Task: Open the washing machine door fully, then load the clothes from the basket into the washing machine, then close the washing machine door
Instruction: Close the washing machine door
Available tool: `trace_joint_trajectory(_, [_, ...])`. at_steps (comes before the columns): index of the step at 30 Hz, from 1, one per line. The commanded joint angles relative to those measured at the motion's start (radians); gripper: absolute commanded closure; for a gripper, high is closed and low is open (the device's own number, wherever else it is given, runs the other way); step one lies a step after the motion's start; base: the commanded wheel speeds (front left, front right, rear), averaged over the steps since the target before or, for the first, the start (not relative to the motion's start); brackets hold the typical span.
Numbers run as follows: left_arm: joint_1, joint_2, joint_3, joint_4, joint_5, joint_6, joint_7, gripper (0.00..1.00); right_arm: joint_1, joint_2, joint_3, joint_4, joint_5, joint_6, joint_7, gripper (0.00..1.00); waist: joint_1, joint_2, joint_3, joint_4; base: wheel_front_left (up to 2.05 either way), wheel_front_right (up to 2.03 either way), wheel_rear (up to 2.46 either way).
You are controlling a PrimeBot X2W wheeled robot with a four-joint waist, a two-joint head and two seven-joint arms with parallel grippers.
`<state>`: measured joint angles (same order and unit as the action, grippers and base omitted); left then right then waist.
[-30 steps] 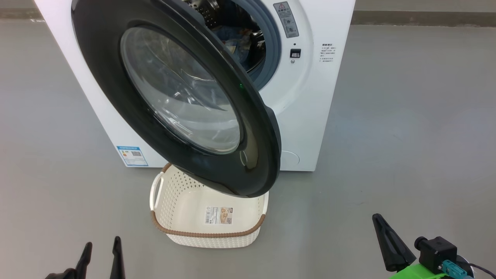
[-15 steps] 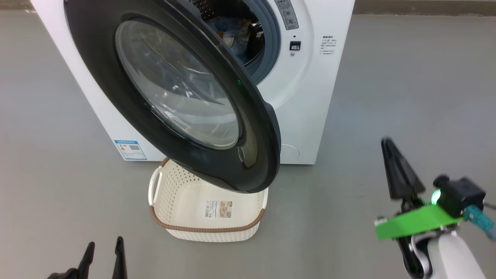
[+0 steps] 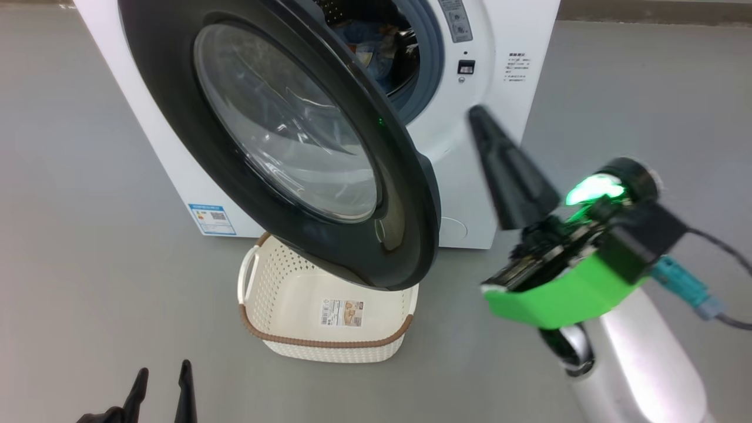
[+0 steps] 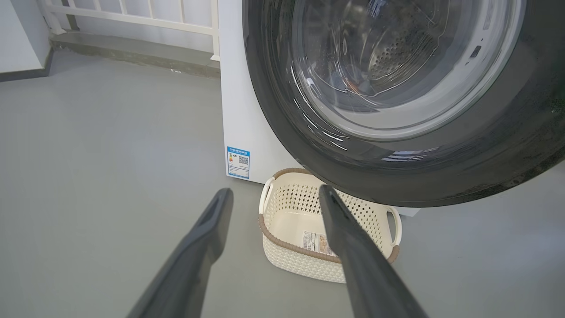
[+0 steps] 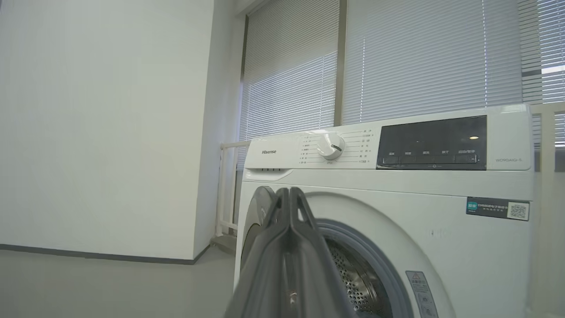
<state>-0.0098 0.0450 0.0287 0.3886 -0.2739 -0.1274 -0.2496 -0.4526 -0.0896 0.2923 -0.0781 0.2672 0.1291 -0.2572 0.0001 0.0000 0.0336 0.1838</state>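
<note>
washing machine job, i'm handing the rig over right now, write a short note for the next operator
Left pincer open, empty.
Right pincer shut, empty, raised to the right of the washing machine door, not touching it.
Door open, hanging over the basket, which sits empty on the floor.
Clothes lie inside the washing machine.
Done: opening, loading. Left: close the door.

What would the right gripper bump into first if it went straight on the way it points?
Probably the washing machine: the shut right gripper aims at its white front just above the grey ring, though depth is unclear.
</note>
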Motion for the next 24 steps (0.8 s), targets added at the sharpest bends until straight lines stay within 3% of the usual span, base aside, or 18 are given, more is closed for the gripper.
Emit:
trace_joint_trajectory(1, [-0.042,0.01,0.028,-0.018,0.01,-0.003,-0.012,0.0,-0.03,0.02,0.064,-0.011,0.03,0.002,-0.005,1.0,-0.0001,0.0,0.004,0.007,0.0,0.0,0.0])
trace_joint_trajectory(10, [-0.062,0.008,0.004,-0.025,0.002,-0.003,-0.012,0.0,-0.01,0.032,0.195,0.16,0.071,0.002,-0.005,1.0,-0.0001,0.0,0.036,0.047,0.0,0.0,0.0])
trace_joint_trajectory(16, [-0.073,0.007,-0.014,-0.026,-0.005,-0.003,-0.012,0.0,-0.005,0.037,0.198,0.263,0.09,0.002,-0.005,1.0,-0.0001,0.0,0.06,0.073,0.0,0.0,0.0])
trace_joint_trajectory(24, [-0.084,0.006,-0.028,-0.024,-0.015,-0.003,-0.012,0.0,-0.014,0.039,0.166,0.311,0.096,0.002,-0.005,1.0,-0.0001,0.0,0.079,0.102,0.0,0.0,0.0])
